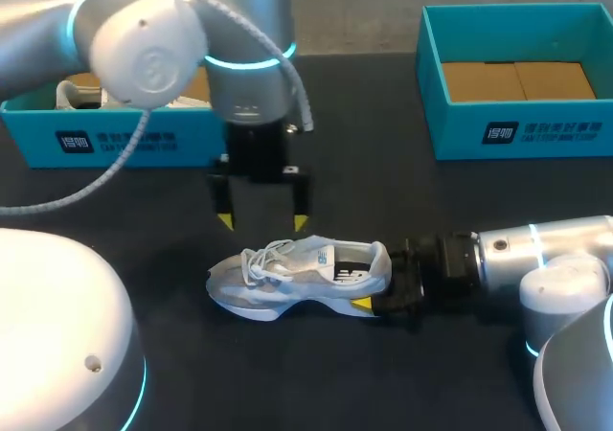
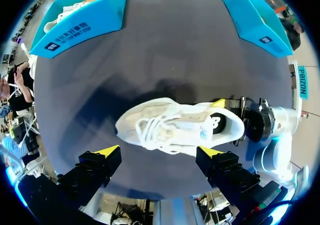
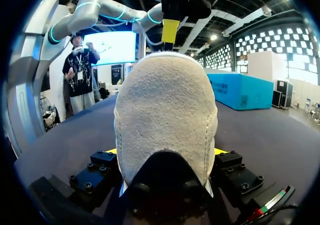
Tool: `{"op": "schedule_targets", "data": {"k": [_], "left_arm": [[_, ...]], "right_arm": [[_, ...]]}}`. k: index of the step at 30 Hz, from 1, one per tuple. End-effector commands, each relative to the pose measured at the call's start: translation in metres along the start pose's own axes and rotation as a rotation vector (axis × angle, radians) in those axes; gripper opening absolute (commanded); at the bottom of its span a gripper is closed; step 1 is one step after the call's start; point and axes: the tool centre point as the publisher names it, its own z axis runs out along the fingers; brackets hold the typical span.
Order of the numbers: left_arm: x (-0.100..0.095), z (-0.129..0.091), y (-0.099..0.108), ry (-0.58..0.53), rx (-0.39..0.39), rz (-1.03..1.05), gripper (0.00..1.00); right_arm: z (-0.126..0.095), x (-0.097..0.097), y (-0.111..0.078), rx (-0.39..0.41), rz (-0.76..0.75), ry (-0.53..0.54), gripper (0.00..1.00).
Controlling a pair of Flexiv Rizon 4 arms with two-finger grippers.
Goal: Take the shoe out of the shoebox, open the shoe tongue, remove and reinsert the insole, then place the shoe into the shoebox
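- White-and-grey lace-up sneaker (image 1: 302, 270) sits sole-down on the dark table (image 1: 431, 201), approx. mid-table and outside both boxes. Its toe points to my left and its heel to my right.
- Right arm (image 1: 536, 249) comes in low and level w/ the table, straight at the heel.
- Right jaws: closed on the heel from both sides. One yellow fingertip (image 1: 362, 304) shows at the near side of the heel in the head view, the other (image 2: 217, 103) at the far side in the left wrist view.
- Right wrist view: the suede heel (image 3: 166, 120) fills the gap between the two black fingers (image 3: 100, 167), and both press against it.
- Left arm (image 1: 244, 77) hangs above the shoe, pointing down.
- Left jaws: wide open and holding nothing. The yellow tips (image 1: 225, 220) are well apart and clear of the shoe.
- Left wrist view: those tips (image 2: 107, 151) stand either side of the laces (image 2: 152, 130), above them w/o touching.
- Teal open shoebox (image 1: 115, 139) is at the far left of the table, w/ a second white shoe (image 1: 72, 94) inside.
- Another teal open shoebox (image 1: 517, 129) is at the far right, showing a brown cardboard floor (image 1: 517, 79).
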Motion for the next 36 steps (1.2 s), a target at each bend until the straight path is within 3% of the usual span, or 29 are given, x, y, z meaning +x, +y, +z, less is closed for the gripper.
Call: {"op": "schedule_targets", "data": {"k": [1,16,36], "left_arm": [[0.036,0.015,-0.006,-0.090,-0.039,0.003,1.00],[0.072,0.038,0.009,-0.198,0.001,-0.025,1.00],[0.073,0.076,-0.004,-0.301,-0.027,-0.065,1.00]], "right_arm": [[0.002,0.001,0.000,0.004,0.001,-0.001,0.00],[0.002,0.001,0.000,0.004,0.001,-0.001,0.00],[0.002,0.001,0.000,0.004,0.001,-0.001,0.00]]}}
